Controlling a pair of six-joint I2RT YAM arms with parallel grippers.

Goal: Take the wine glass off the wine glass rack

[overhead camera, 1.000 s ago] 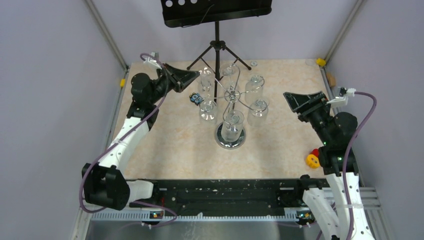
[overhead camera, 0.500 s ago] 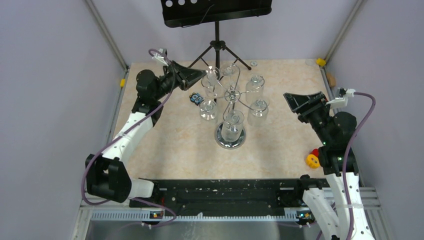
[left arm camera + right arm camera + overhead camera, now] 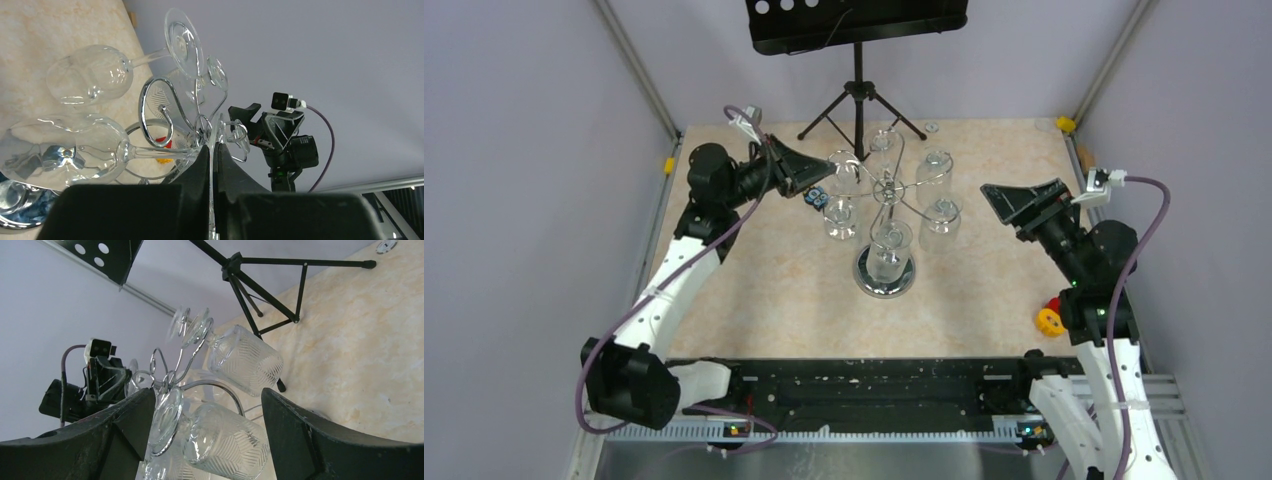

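The wine glass rack [image 3: 886,188] is viewed from high above its near side by the top external camera, and closely from its left and right by the matching wrist cameras (both rolled sideways); it is shared by all three views.

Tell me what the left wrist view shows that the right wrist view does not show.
Only left wrist: the left claw shut on the foot of a wine glass, with the right arm behind. Only right wrist: the open right claw, the black music stand and the left arm. Both: the chrome rack and hanging wine glasses.
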